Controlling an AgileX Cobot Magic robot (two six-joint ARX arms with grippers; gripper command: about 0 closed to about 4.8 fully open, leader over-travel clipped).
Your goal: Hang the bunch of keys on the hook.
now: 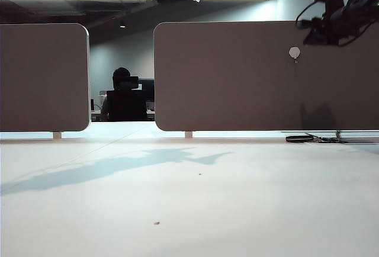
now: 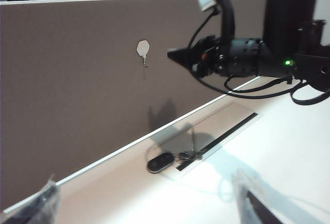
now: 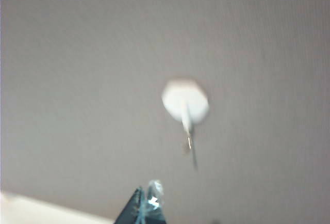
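Keys on table, well below shut right tool near hook.

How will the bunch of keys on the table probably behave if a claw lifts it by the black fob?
The bunch of keys lies flat on the table below the hook. It is loose pieces on a ring, so it would probably dangle and swing. The smooth fob may slip. It looks small, so likely light.

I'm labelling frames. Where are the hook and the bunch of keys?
hook (image 2: 143, 48): left wrist view, on its pale plate.
bunch of keys (image 2: 160, 161): left wrist view, on the black fob.
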